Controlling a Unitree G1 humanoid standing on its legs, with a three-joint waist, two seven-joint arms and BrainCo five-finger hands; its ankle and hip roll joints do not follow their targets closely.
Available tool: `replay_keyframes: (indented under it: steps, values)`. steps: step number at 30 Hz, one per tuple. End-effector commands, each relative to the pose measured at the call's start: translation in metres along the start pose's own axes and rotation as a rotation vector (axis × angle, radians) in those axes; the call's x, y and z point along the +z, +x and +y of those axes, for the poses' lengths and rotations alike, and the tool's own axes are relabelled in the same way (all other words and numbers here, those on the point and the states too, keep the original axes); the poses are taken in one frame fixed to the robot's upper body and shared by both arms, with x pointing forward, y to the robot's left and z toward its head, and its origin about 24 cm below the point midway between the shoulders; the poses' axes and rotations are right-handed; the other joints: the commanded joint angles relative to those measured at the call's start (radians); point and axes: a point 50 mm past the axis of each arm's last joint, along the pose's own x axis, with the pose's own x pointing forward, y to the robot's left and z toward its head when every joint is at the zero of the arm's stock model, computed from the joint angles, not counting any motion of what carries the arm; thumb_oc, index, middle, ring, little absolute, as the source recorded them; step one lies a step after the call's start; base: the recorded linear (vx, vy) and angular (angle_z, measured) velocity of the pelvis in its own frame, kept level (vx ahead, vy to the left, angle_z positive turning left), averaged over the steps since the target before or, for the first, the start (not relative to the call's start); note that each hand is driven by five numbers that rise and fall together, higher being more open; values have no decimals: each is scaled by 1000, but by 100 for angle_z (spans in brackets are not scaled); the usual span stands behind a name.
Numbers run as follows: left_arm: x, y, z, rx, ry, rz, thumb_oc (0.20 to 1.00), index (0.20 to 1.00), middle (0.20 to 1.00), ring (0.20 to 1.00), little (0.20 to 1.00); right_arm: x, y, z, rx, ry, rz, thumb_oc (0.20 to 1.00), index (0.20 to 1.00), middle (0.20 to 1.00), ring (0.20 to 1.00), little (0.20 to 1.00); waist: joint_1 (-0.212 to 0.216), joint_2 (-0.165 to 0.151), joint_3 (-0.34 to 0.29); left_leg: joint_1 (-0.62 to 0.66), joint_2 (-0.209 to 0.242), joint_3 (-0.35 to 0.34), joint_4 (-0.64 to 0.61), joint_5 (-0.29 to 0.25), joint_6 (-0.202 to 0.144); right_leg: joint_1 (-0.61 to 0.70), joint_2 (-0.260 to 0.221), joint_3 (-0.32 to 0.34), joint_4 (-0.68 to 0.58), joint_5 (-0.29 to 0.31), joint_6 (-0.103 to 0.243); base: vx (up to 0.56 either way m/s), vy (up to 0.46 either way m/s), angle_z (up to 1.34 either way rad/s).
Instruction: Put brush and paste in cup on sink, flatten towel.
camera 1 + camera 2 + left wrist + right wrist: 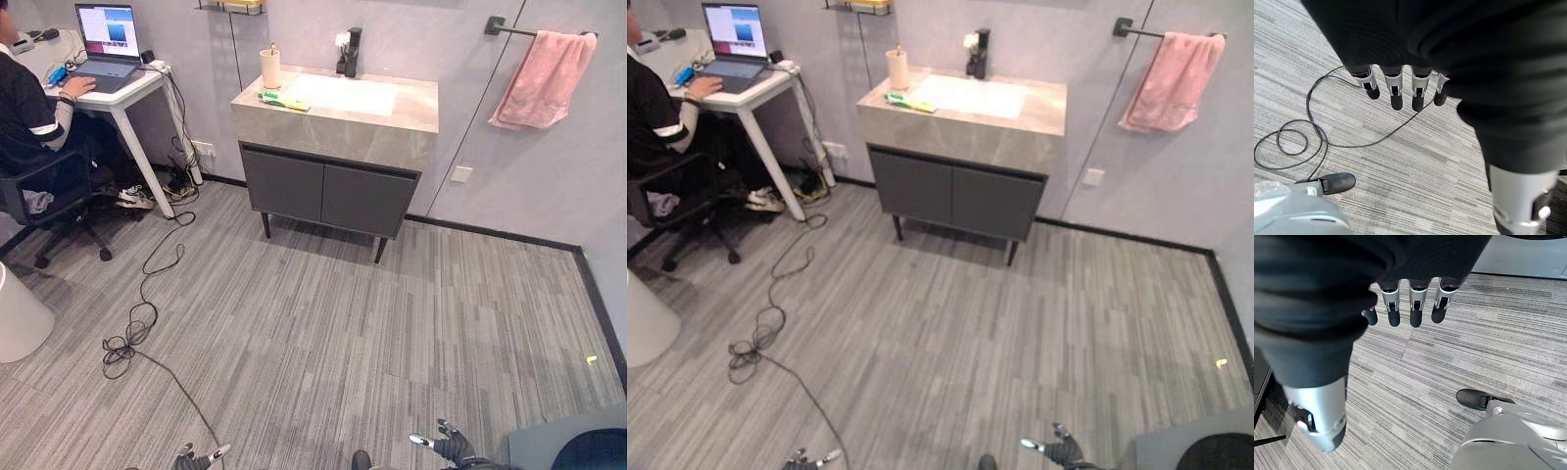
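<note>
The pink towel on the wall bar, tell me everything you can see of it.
The pink towel, soft terry cloth by its look, hangs over a dark wall bar, to the right of the grey sink cabinet. It is bunched toward the bar's right end, draped unevenly with folds and one corner lower at the left. Only the bar visibly touches it.

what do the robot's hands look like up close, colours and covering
Each hand, left hand and right hand, has a row of slim silver fingers ending in rounded dark tips, with small dark slots along the silver segments. A dark ribbed cover wraps the back and wrist. The thumb is a thicker silver-grey piece set apart.
</note>
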Motion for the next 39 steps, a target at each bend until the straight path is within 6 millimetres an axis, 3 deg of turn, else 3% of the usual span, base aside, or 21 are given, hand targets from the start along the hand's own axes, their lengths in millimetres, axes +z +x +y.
replay_keyframes:
  steps: [1,10,12,17,19,21,22,23,25,27,30,33,36,37,38,39]
  values:
    - [35,11,12,19,46,-93,1000,1000,1000,1000,1000,40,7,-9,13,28,-134,1000,1000,1000,1000,1000,-2,-9,85,17,-26,-27,12,-32,16,20,-49,-29,57,-37,59,-58,107,0]
    - [49,14,16,38,50,-126,1000,1000,1000,1000,1000,48,10,-5,14,89,-148,1000,1000,1000,1000,1000,4,-29,120,-83,-68,-39,120,-68,54,-76,-87,-3,175,-40,77,-51,98,-2]
    - [50,15,18,53,68,-130,1000,1000,1000,1000,1000,51,10,-1,6,116,-159,1000,1000,1000,1000,1000,-2,-30,133,-77,-87,-30,112,-78,74,-108,-101,24,233,-13,94,-6,222,-3]
    - [51,15,21,67,121,-138,1000,1000,1000,1000,1000,50,9,3,15,177,-164,1000,1000,1000,1000,1000,-15,-22,155,-57,-115,-28,105,-90,103,-170,-117,77,356,58,96,22,185,-7]
    - [52,15,23,76,151,-140,1000,1000,1000,1000,1000,52,9,5,23,196,-173,1000,1000,1000,1000,1000,-24,-10,172,-43,-124,-24,95,-95,116,-214,-109,93,424,85,87,45,193,-4]
    - [53,16,24,80,168,-133,1000,1000,1000,1000,1000,53,9,7,30,176,-172,1000,1000,1000,1000,1000,-40,11,184,-33,-135,-27,87,-103,124,-272,-54,111,479,47,75,85,183,-24]
    - [52,16,24,79,168,-132,1000,1000,1000,1000,1000,53,9,6,30,176,-172,1000,1000,1000,1000,1000,-40,11,185,-31,-135,-27,87,-105,124,-272,-54,111,482,44,75,123,88,-15]
    - [51,16,25,82,184,-127,1000,1000,1000,1000,1000,53,9,6,20,199,-176,1000,1000,1000,1000,1000,-56,15,185,-15,-144,-32,78,-114,124,-283,2,133,441,-6,64,192,101,2]
    - [51,16,24,89,181,-126,1000,1000,1000,1000,1000,55,9,4,8,246,-179,1000,1000,1000,1000,1000,-53,5,180,6,-174,-4,67,-145,123,-314,-11,19,273,36,70,271,95,9]
    - [49,16,23,87,198,-118,1000,1000,1000,1000,1000,51,9,3,10,235,-168,1000,1000,1000,1000,1000,-66,6,177,31,-184,-5,73,-170,119,-339,-15,-42,181,71,80,229,19,-16]
    - [45,16,20,80,220,-107,1000,1000,1000,1000,1000,44,9,-1,-2,185,-146,1000,1000,1000,1000,1000,-86,13,174,90,-192,-30,87,-208,109,-365,-4,-96,95,112,94,328,17,5]
    - [43,16,17,67,233,-103,1000,1000,1000,1000,1000,34,6,-5,-12,162,-125,1000,1000,1000,1000,1000,-111,27,159,163,-189,-73,62,-210,94,-368,25,-133,71,124,86,515,-51,28]
    - [43,15,10,41,261,-108,1000,1000,1000,1000,1000,28,4,-10,-23,160,-110,1000,1000,1000,1000,1000,-132,41,136,192,-179,-102,63,-193,77,-348,47,-125,79,111,61,270,-63,67]
    - [46,15,7,26,276,-124,1000,1000,1000,1000,1000,23,4,-11,-23,153,-96,1000,1000,1000,1000,1000,-145,52,127,195,-172,-114,79,-180,68,-341,66,-86,91,107,42,203,-93,28]
    - [47,15,4,18,280,-129,1000,1000,1000,1000,1000,21,4,-13,-24,142,-88,1000,1000,1000,1000,1000,-144,60,122,190,-168,-120,88,-163,56,-324,73,-87,86,101,36,393,-198,10]
    - [52,15,-1,6,282,-144,1000,1000,1000,1000,1000,22,3,-20,-37,85,-89,1000,1000,1000,1000,1000,-146,85,112,176,-153,-144,138,-95,21,-302,90,-96,105,78,10,255,-148,16]
